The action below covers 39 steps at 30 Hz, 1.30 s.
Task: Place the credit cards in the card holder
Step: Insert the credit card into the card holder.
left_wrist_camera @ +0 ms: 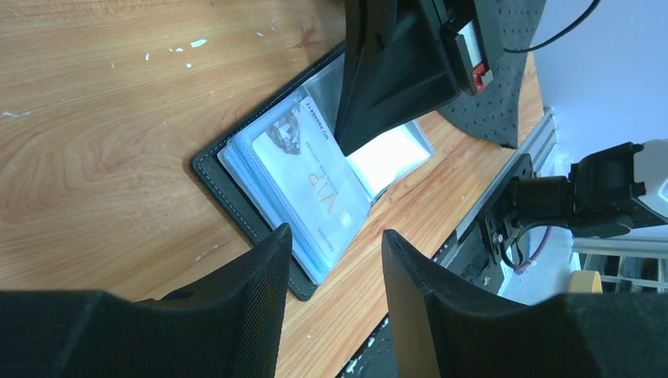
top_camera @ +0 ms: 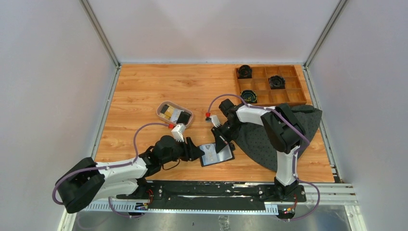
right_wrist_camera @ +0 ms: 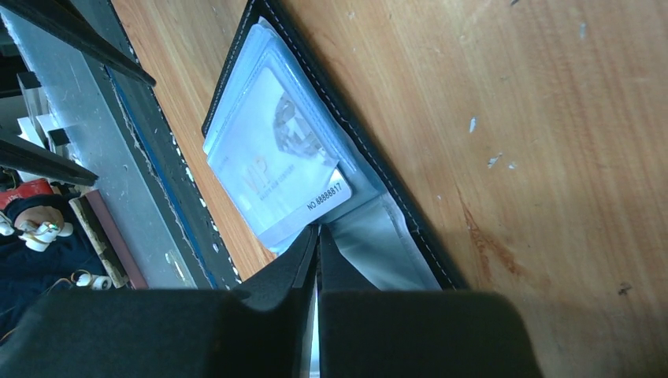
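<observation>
The black card holder (top_camera: 217, 155) lies open near the table's front edge, clear sleeves up. A white card (right_wrist_camera: 280, 161) marked VIP sits in its top sleeve and also shows in the left wrist view (left_wrist_camera: 315, 185). My right gripper (right_wrist_camera: 317, 231) is shut, its tips down at that sleeve's mouth, just behind the card's numbered end. In the top view it (top_camera: 223, 143) stands over the holder's far edge. My left gripper (left_wrist_camera: 335, 234) is open and empty, low at the holder's left end (top_camera: 195, 150). A gold card (top_camera: 167, 111) and a black card (top_camera: 183, 117) lie in the oval tray (top_camera: 162, 105).
A wooden compartment box (top_camera: 288, 98) with dark round items stands at the back right. A dark dotted cloth (top_camera: 288, 132) lies under the right arm, right of the holder. The metal rail (top_camera: 216, 190) runs along the front edge.
</observation>
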Tool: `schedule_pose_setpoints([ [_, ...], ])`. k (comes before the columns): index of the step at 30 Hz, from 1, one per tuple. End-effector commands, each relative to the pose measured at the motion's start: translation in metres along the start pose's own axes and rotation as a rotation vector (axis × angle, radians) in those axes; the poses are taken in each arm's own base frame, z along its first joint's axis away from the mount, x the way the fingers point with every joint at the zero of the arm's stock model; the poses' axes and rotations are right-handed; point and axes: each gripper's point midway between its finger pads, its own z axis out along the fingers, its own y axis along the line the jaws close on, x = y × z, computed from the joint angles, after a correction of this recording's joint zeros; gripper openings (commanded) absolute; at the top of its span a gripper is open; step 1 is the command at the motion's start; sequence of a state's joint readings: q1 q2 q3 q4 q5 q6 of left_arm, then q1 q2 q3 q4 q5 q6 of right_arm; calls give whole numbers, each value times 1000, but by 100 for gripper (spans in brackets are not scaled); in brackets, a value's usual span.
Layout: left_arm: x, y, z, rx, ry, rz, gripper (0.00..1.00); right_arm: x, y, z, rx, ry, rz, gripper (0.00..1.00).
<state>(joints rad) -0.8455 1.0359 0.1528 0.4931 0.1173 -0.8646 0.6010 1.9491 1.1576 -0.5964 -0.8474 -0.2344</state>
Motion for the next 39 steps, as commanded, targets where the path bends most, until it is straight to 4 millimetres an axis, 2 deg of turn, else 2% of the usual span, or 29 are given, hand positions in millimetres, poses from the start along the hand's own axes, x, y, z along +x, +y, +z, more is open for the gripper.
schedule_pose_setpoints([
  [1, -12, -11, 10, 25, -20, 12, 49, 9, -23, 2, 76, 40, 48, 4],
  [11, -15, -11, 22, 6, -2, 29, 51, 13, -30, 4, 92, 56, 69, 3],
  [23, 0, -4, 35, -34, 59, -137, 50, 13, -28, 4, 78, 56, 74, 3],
  [33, 9, 5, 39, -67, 90, -169, 48, 13, -27, 3, 72, 55, 73, 3],
  [39, 12, 3, 42, -60, 111, -171, 51, 12, -25, 3, 60, 52, 70, 4],
])
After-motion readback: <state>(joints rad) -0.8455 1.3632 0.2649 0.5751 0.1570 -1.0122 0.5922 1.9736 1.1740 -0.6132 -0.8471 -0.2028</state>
